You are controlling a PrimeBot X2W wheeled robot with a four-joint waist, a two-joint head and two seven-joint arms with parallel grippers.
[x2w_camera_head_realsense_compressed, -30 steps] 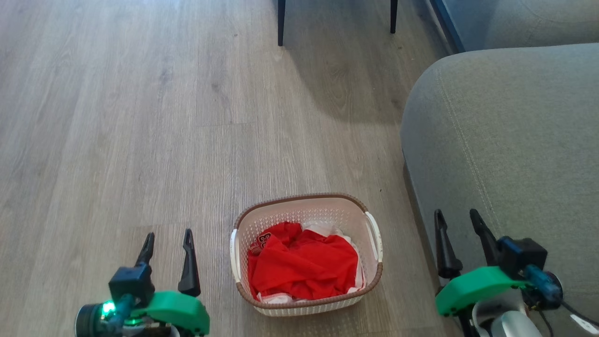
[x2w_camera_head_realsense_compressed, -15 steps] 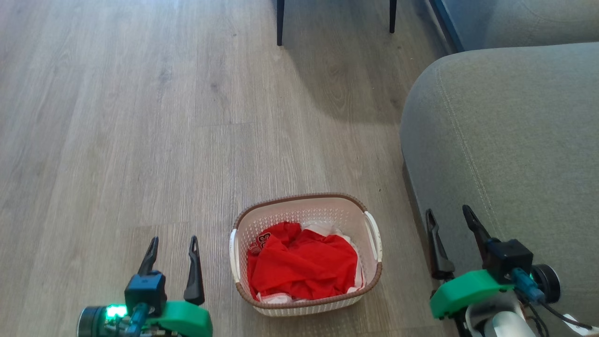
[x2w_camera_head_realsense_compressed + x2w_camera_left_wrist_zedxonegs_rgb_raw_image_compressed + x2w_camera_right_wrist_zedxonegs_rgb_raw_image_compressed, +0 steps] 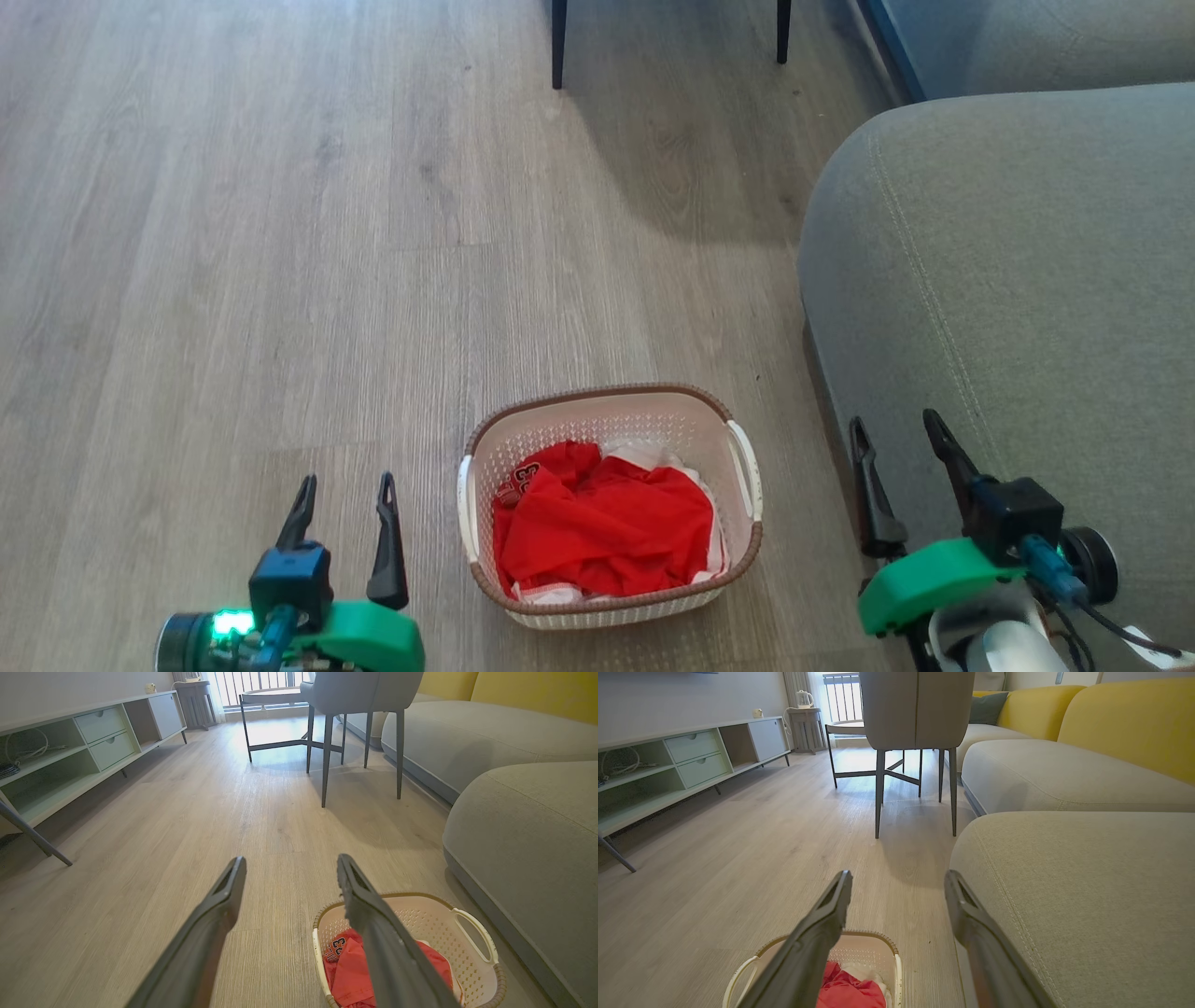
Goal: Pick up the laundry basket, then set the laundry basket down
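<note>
The laundry basket (image 3: 611, 411), cream-white with a brown rim and white side handles, rests on the wooden floor at bottom centre of the head view. Red and white clothes (image 3: 602, 527) fill it. My left gripper (image 3: 345, 485) is open, left of the basket and apart from it. My right gripper (image 3: 898, 427) is open on the basket's right, in front of the sofa. The left wrist view shows the basket (image 3: 420, 914) at lower right behind one finger (image 3: 373, 919). In the right wrist view the basket (image 3: 866, 947) lies below the open fingers (image 3: 826, 919).
A grey sofa (image 3: 1008, 280) bulks close to the basket's right side. Dark chair legs (image 3: 558, 47) stand on the floor farther ahead. A low pale-green cabinet (image 3: 70, 751) runs along the left wall. Open wooden floor (image 3: 280, 233) spreads ahead and to the left.
Over the last second both grippers shifted slightly inward toward the basket and lower in view; since half a second ago nothing has visibly moved. The basket has stayed put.
</note>
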